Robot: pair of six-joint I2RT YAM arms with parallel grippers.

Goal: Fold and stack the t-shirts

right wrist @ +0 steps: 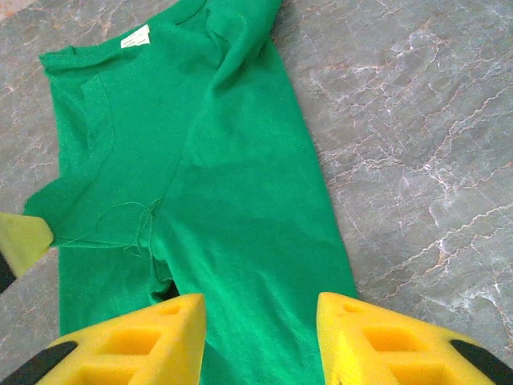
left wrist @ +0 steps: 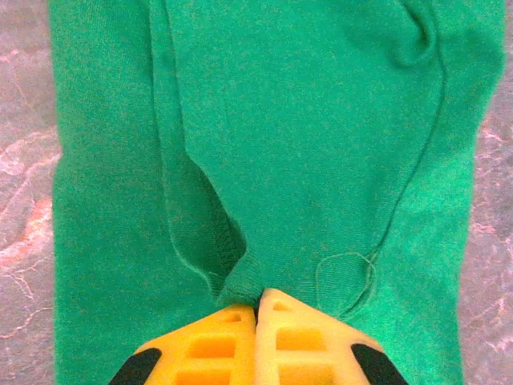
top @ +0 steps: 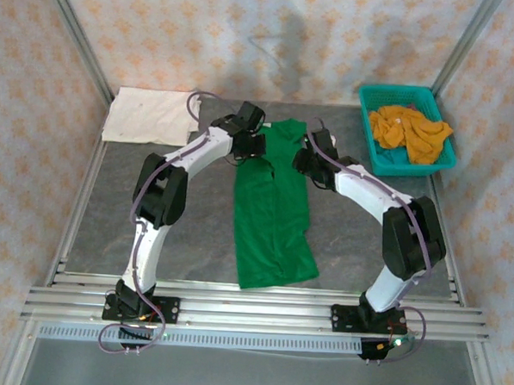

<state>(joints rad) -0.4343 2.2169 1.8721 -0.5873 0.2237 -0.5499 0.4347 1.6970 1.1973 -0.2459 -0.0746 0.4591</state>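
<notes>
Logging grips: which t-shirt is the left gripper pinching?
The green t-shirt, spread mid-table; the cream-white t-shirt lies far left, the orange t-shirts sit in the teal basket.

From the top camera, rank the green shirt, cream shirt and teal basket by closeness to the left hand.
1. Green t-shirt, pinched in the left hand.
2. Cream t-shirt, far left corner.
3. Teal basket, far right corner.

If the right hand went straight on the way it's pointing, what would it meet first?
Most likely the green t-shirt, lying just ahead of the open right hand; depth is unclear.
</notes>
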